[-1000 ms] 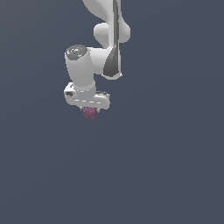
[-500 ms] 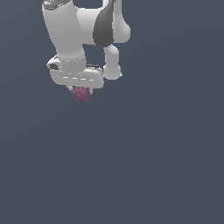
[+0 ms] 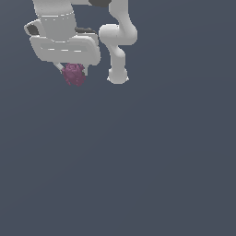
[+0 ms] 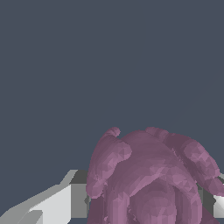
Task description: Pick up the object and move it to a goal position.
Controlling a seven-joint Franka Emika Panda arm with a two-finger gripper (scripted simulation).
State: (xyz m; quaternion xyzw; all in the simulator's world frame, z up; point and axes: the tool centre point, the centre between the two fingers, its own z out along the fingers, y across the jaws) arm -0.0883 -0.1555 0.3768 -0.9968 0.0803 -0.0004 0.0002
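The object is a small bumpy magenta-purple lump (image 3: 73,74) hanging just under my white gripper (image 3: 73,73) in the upper left of the exterior view. The gripper is shut on it; the fingers are mostly hidden behind the lump and the hand. In the wrist view the lump (image 4: 151,175) fills the lower part of the frame between the grey-white fingers (image 4: 57,205), with only flat grey ground beyond it. The lump is held well clear of the ground.
The arm's white links and base (image 3: 117,76) stand to the exterior view's right of the gripper. The grey floor (image 3: 138,161) stretches around with nothing else on it in view.
The gripper with the lump has moved up and toward the exterior view's left, and looms larger in the exterior view. The grip on the lump is unchanged.
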